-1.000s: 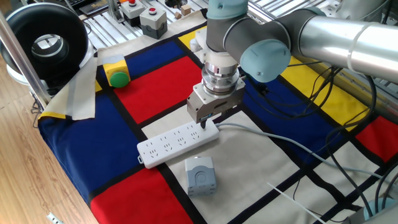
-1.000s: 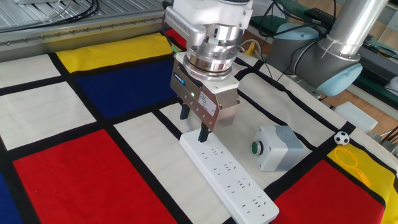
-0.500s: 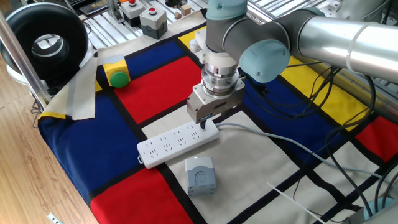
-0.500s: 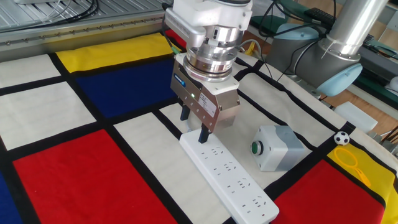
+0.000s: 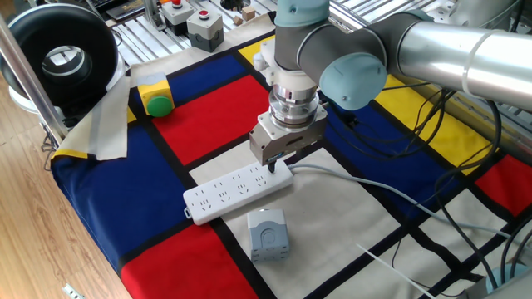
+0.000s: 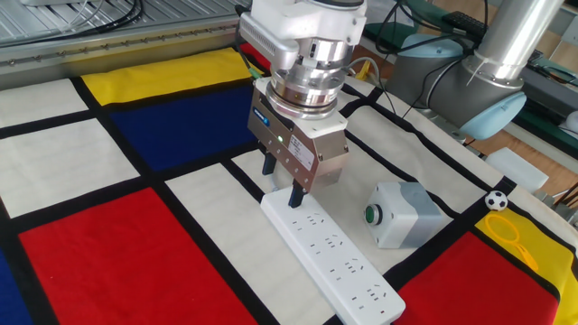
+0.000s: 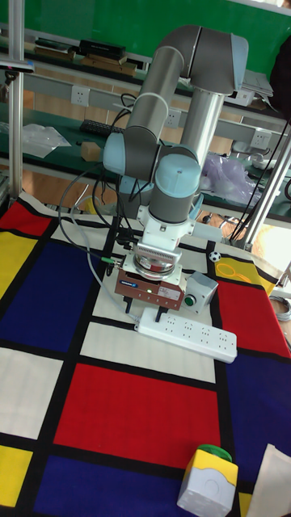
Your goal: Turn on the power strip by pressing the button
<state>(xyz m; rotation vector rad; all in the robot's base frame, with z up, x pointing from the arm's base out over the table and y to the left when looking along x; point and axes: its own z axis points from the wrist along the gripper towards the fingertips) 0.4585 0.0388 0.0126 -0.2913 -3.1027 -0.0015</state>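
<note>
The white power strip [image 6: 336, 262] lies flat on the chequered cloth, and is also seen as power strip [image 5: 237, 189] and power strip [image 7: 190, 330]. My gripper [image 6: 282, 181] stands upright over the strip's cable end and is open, with a clear gap between its two black fingers. One finger [image 6: 295, 194] comes down on the strip's end face. The other finger hangs over the cloth beside the strip. The button is not hidden under that finger. The same gripper [image 7: 144, 310] shows both fingers apart in the tall fixed view, and gripper [image 5: 271, 163] sits at the strip's cable end.
A small grey box [image 6: 404, 215] with a green button lies right beside the strip. A pale grey cable [image 5: 366, 184] runs off to the right. A green dome button in yellow housing [image 5: 156, 101] and red buttons in grey housings [image 5: 204, 29] stand farther off.
</note>
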